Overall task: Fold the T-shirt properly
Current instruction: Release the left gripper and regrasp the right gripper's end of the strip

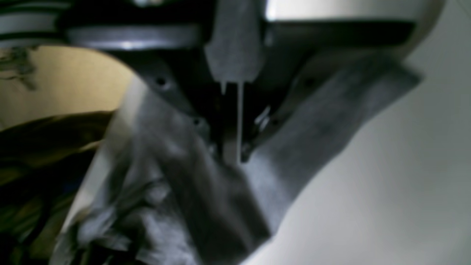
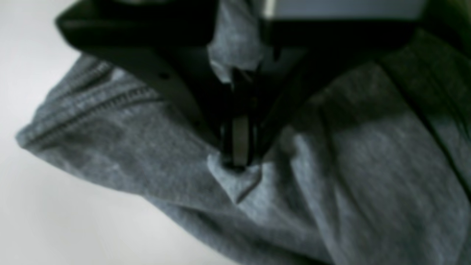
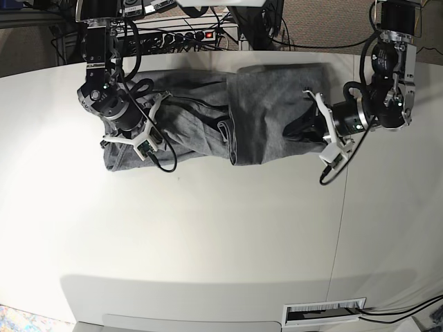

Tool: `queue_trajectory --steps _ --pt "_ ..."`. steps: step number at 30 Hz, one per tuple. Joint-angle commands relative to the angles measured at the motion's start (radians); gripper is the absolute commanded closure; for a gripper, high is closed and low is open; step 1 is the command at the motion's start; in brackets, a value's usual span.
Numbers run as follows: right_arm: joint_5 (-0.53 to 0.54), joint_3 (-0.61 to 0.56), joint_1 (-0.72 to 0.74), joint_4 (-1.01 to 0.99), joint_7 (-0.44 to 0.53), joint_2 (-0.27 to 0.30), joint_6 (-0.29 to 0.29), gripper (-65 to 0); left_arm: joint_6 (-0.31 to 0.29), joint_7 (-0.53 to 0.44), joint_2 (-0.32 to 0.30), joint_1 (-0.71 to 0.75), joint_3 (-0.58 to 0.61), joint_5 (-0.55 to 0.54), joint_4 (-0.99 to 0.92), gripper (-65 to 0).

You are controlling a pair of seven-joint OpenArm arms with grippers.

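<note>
Both claws, left claw point(image 1: 231, 154) and right claw point(image 2: 237, 162), clenched on the T-shirt point(image 3: 208, 121), which lies bunched across the desk point(image 3: 208, 228); folding barely begun, with neat folds remaining.

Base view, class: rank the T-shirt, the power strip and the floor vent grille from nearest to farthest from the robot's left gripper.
From the left gripper:
1. T-shirt, pinched in it, on the table.
2. Power strip, behind the table's far edge.
3. Floor vent grille, below the table's near edge.
</note>
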Motion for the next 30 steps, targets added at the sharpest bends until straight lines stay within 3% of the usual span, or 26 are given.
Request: queue_trajectory --steps 1,4,7,13,16,18,22,26,30 --pt "0.012 0.005 0.011 0.041 0.005 0.011 -0.003 0.0 -0.009 -0.007 -0.011 -0.003 -0.005 -0.009 0.017 0.0" --pt "0.012 0.015 0.011 0.094 -0.025 0.011 -0.003 0.0 0.002 0.039 -0.008 0.015 -0.004 0.019 0.017 0.0" --pt "0.013 0.041 0.010 0.123 -0.045 0.011 -0.004 0.0 0.020 0.021 -0.008 0.031 -0.004 0.111 0.016 0.0" --pt "0.154 0.157 0.006 0.165 -0.172 0.011 -0.003 0.0 0.023 -0.177 -0.008 0.067 -0.003 0.332 -0.020 0.0" --pt "0.228 0.241 -0.008 0.166 -0.179 0.012 -0.001 0.0 0.069 -0.227 -0.009 0.066 -0.002 0.403 -0.071 0.0" --pt "0.249 0.295 -0.019 0.166 -0.182 0.014 -0.001 -0.2 0.068 -0.234 -0.008 0.066 -0.002 0.414 -0.103 0.0" --pt "0.284 0.396 -0.042 0.165 -0.178 0.017 -0.001 -25.6 0.060 -0.234 -0.009 0.066 -0.002 0.414 -0.151 0.0" --pt "0.389 0.475 -0.059 0.162 -0.182 0.016 -0.001 -27.9 0.060 -0.233 -0.008 0.067 -0.002 0.413 -0.161 0.0" --pt "0.481 0.509 -0.061 0.156 -0.246 0.010 -0.004 -27.9 0.060 -0.233 -0.008 0.066 -0.002 0.385 -0.161 0.0"
